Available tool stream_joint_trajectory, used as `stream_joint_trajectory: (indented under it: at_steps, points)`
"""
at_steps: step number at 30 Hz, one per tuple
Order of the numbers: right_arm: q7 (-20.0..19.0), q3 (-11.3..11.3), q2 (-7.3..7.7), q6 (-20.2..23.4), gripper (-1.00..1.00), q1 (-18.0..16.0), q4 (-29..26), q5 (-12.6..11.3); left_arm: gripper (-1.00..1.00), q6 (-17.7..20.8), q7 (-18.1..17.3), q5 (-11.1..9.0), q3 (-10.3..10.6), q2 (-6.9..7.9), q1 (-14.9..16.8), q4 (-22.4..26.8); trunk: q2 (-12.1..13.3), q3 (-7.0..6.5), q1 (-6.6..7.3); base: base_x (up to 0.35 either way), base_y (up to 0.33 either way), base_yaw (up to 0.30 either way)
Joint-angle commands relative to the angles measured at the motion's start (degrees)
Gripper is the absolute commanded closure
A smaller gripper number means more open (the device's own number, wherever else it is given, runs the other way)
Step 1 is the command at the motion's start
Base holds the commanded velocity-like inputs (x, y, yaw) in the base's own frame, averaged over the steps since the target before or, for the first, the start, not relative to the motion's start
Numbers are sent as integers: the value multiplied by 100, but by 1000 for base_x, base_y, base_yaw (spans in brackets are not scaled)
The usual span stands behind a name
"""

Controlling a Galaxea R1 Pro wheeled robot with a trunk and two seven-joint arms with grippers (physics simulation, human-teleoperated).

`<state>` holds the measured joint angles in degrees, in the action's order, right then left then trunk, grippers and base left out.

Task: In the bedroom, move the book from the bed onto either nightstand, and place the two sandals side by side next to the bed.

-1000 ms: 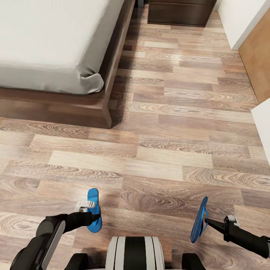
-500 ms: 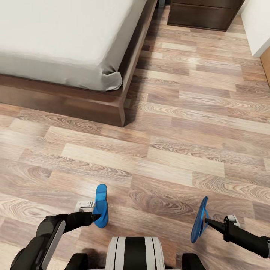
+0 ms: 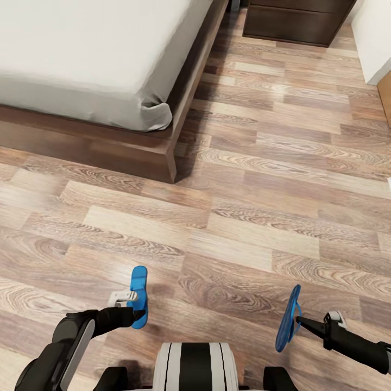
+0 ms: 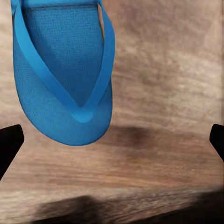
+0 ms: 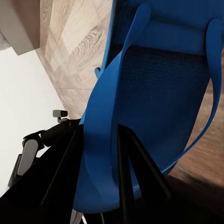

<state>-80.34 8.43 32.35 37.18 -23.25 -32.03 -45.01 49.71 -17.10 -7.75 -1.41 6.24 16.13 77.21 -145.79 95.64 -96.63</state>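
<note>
The robot stood on the wood-plank floor (image 3: 260, 163) near the foot corner of the bed (image 3: 92, 60), whose grey mattress cover bunched at the corner above the dark brown frame. Beyond the bed's side, at the far edge of the head view, sat a dark brown wooden cabinet (image 3: 296, 24), cut off by the frame so its drawers could not be counted.

The left gripper (image 3: 136, 313) was at the left sandal (image 3: 138, 296), which in the head view appeared fairly flat above the floor, its toe pointing toward the robot. In the left wrist view that sandal (image 4: 63, 74) showed its strap side, while the dark finger tips sat far out at both edges of the frame, well apart from it (so the jaws were spread, not pinching the sole). Whether the sandal rested on the planks or touched the gripper could not be told.

The right gripper (image 3: 300, 321) had its jaws clenched on the right sandal (image 3: 288, 320), which hung on edge, upright, above the floor. In the right wrist view the dark fingers (image 5: 135, 172) pinched the blue strap curving across the sole.

The two sandals were well apart, one on each side of the robot's trunk (image 3: 195, 366).
</note>
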Motion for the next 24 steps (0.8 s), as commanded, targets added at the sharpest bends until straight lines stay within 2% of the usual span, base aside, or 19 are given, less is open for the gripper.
stream_joint_trajectory:
  at_steps: [1,5,8,10,11,12,14,18,24]
  points:
    - [-14,36,8,61,100,-4,4,-50,-100,39,5,-41,-7,0,2,4,-1,3,1,0,-17,0]
    - [-11,36,1,61,100,-4,4,-48,-100,36,41,-18,-10,-24,4,9,-1,3,1,0,-5,0]
    - [-11,36,0,61,100,-4,4,-45,-100,32,325,-5,-18,-77,4,38,-1,3,1,0,0,0]
    - [-10,36,0,61,100,-4,4,-44,-100,31,652,-7,-20,-93,12,61,-1,3,1,0,0,0]
    - [-10,36,0,61,100,-4,4,-44,-100,30,993,-17,-19,-115,75,97,-1,3,1,0,0,0]
    - [-9,36,0,61,100,-4,4,-45,-100,30,1181,-21,-18,-150,155,108,-1,3,1,0,0,0]
    - [-11,36,0,61,100,-4,4,-44,-100,30,1419,-17,-17,-239,332,107,-1,3,1,0,0,0]
    - [-9,36,-6,61,100,-4,4,-43,-100,30,1559,-13,-17,-317,479,98,-1,3,1,0,0,0]
    - [-8,36,-9,53,100,-4,4,-43,-100,46,1533,-56,-14,-350,512,87,-1,3,1,0,0,0]
